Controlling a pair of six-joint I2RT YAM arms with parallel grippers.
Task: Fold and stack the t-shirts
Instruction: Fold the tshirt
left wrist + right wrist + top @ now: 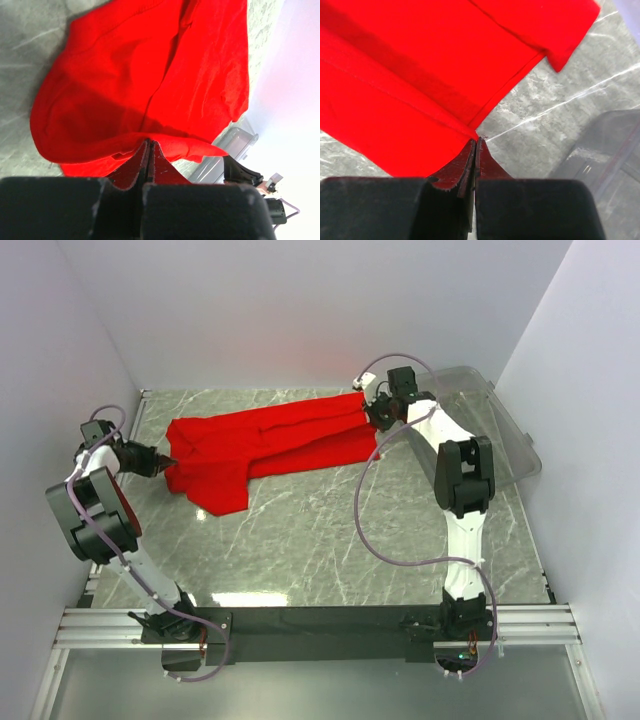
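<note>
Base rail (320, 620) sits closest to me, along the near edge of the table (330, 550), with both arm bases bolted to it. Light purple cable (372, 530) loops off the right arm over the middle of the table.

Red t-shirt (270, 440) lies on the far half of the table, stretched long from left to right, roughly parallel to the far edge. It is mostly flat, with a fold line running along its length. Its left end is bunched, and one flap hangs toward the near side.

Left claw (166, 461) is at the shirt's left end, near the left edge of the table. I see no gap between the fingers in the left wrist view, so the jaws are closed. Red cloth runs right into the fingertips, so I read it as pinching the shirt's edge. Rest of the shirt spreads away ahead of the claw.

Right claw (377, 412) is at the shirt's right end, toward the far right corner. Its jaws are closed too. In the right wrist view the hem corner meets the fingertips exactly, and the cloth fans out ahead and to one side, so it is pinching that corner. Shirt spans between the two claws.

Clear bin (505, 430) stands at the far right corner, just beside the right claw and apart from the shirt.
</note>
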